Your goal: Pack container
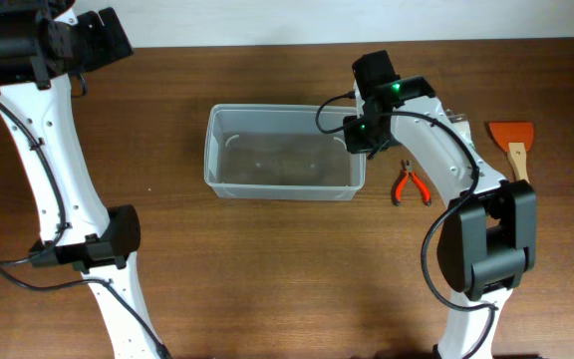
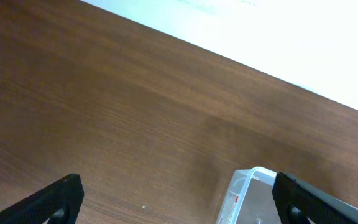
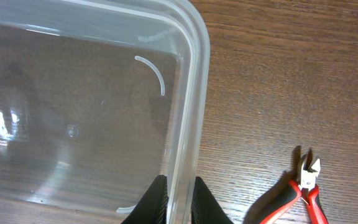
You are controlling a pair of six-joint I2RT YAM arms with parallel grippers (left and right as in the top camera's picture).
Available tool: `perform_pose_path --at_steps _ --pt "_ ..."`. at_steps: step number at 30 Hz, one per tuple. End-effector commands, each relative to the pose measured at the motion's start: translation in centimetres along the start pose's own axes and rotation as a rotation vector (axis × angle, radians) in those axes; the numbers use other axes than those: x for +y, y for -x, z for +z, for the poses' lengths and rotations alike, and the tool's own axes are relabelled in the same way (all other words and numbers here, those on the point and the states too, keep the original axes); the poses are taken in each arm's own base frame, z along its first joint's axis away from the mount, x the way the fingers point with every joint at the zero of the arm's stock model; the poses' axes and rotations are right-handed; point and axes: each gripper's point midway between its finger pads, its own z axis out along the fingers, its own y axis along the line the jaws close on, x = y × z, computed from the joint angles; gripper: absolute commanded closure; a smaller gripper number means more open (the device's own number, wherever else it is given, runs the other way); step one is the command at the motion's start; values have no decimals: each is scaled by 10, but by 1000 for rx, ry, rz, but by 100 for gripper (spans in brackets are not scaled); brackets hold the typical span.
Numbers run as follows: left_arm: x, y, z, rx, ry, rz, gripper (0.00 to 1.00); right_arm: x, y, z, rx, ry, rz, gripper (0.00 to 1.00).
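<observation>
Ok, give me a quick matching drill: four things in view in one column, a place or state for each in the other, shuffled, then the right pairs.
1. container
2. red-handled cutters
3. orange scraper
4. left end effector

A. open, nothing between its fingers
B. lying farthest to the right
C. lying just right of the container
D. empty, its right rim between the fingers of the right end effector

Pairs: 1-D, 2-C, 3-B, 4-A
</observation>
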Motion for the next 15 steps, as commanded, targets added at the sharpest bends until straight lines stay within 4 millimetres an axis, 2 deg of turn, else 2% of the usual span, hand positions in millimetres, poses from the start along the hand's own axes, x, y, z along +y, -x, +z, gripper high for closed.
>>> perform_pose_path --at_steps 1,15 --pt "-3 4 -18 -37 -23 15 1 3 4 2 -6 4 -28 88" --pt "-3 5 -18 -37 -22 14 1 2 5 2 -7 -3 -60 87"
